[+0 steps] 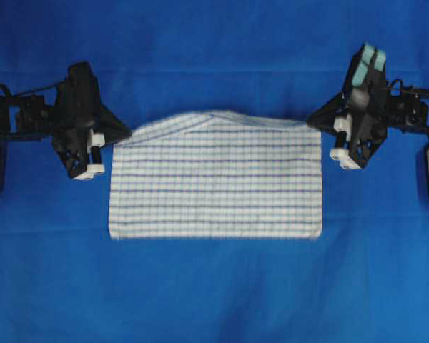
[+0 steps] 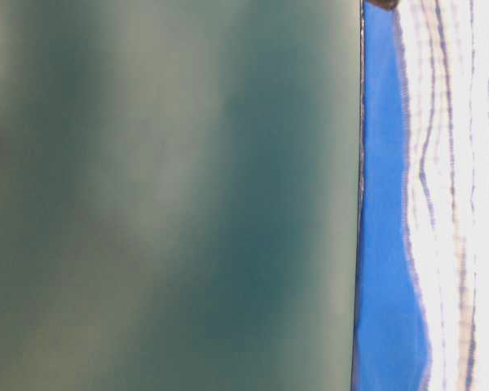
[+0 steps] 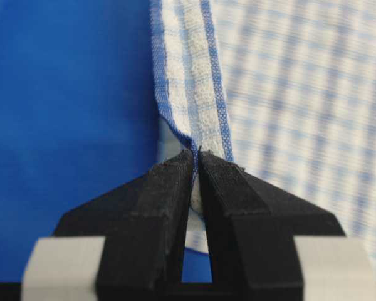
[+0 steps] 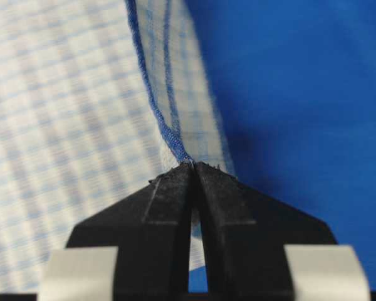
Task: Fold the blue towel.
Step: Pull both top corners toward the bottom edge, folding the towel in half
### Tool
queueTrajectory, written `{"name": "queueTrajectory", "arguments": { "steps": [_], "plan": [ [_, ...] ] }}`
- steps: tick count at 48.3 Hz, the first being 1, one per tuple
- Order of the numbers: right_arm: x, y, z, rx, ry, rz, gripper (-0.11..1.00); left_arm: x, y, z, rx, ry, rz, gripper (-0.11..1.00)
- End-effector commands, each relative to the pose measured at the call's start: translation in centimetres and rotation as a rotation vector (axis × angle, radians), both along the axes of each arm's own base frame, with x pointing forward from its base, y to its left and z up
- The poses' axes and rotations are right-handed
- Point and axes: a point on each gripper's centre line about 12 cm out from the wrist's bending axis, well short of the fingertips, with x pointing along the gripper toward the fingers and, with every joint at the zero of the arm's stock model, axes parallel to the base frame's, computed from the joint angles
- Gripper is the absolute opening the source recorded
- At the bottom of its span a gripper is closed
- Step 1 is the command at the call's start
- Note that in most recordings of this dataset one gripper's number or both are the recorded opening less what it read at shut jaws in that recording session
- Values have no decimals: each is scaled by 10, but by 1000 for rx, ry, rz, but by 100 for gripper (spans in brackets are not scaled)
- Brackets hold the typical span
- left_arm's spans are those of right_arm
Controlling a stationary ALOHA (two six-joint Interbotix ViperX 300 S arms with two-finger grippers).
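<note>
The blue towel [image 1: 216,179], white with thin blue stripes, lies on the table with its far edge raised and bowed upward in the middle. My left gripper [image 1: 126,133] is shut on the towel's far left corner. The left wrist view shows the hem [image 3: 191,81] pinched between the black tips of that gripper [image 3: 196,157]. My right gripper [image 1: 314,119] is shut on the far right corner. In the right wrist view the blue-edged hem [image 4: 166,94] runs into the closed tips of that gripper [image 4: 193,166]. The table-level view catches only a strip of the towel [image 2: 464,204].
A plain blue sheet [image 1: 214,286] covers the whole table. Both arms reach in from the sides, the left arm [image 1: 28,118] and the right arm [image 1: 407,107]. A blurred dark green surface [image 2: 171,195] blocks most of the table-level view.
</note>
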Motion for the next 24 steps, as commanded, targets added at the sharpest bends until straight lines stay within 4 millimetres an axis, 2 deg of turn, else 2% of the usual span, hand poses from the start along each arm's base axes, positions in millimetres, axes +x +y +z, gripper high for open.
{"name": "queueTrajectory", "arguments": {
  "steps": [1,14,24],
  "plan": [
    [3,16,8,14,-21,46,3,2,-14,9,-7,-21,-46,3],
    [3,65,4,98,11,165,3,0,-55,14,-70,-18,-138,3],
    [2,93,3,146,16,231,3,-1,-84,16,-129,-20,-195,3]
  ]
}}
